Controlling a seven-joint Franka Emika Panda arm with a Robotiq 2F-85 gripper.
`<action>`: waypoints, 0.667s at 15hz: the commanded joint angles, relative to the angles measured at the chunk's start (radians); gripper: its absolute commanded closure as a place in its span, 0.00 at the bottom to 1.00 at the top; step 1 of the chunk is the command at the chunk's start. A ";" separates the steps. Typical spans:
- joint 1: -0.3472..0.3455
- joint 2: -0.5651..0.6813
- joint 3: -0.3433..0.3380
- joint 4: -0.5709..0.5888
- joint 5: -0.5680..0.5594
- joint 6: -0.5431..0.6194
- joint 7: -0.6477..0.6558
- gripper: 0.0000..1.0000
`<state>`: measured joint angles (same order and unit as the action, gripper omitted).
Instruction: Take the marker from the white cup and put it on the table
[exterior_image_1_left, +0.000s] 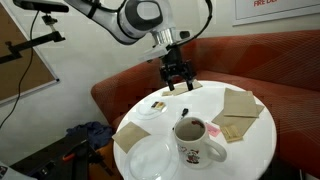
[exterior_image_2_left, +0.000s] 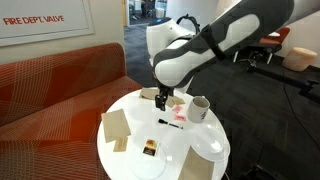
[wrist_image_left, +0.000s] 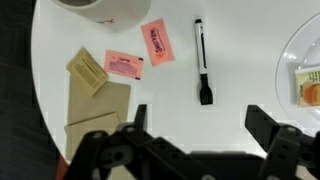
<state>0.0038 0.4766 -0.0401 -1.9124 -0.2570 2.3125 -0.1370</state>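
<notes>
The marker (wrist_image_left: 201, 55), a slim white stick with a black end, lies flat on the white table (wrist_image_left: 240, 40) in the wrist view. My gripper (wrist_image_left: 200, 125) is open and empty, and its two dark fingers straddle the space just below the marker's black end. The white cup (wrist_image_left: 100, 8) stands at the top edge, left of the marker. In both exterior views the gripper (exterior_image_1_left: 177, 78) (exterior_image_2_left: 163, 100) hangs above the round table (exterior_image_1_left: 255, 145) (exterior_image_2_left: 135, 160), apart from the cup (exterior_image_1_left: 197, 141) (exterior_image_2_left: 199, 107).
Two pink sachets (wrist_image_left: 157, 43) (wrist_image_left: 124, 65) and brown napkins (wrist_image_left: 98, 95) lie left of the marker. A white plate (wrist_image_left: 300, 50) holding an orange item is at the right. More napkins (exterior_image_1_left: 240, 100) and plates (exterior_image_1_left: 150, 160) ring the table. A red-brown bench (exterior_image_1_left: 260, 55) curves behind.
</notes>
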 joint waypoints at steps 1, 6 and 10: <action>0.001 -0.156 -0.010 -0.085 -0.014 -0.064 0.010 0.00; -0.018 -0.315 -0.001 -0.142 0.009 -0.139 -0.015 0.00; -0.027 -0.412 -0.001 -0.177 0.022 -0.156 -0.036 0.00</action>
<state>-0.0090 0.1584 -0.0458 -2.0325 -0.2519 2.1791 -0.1366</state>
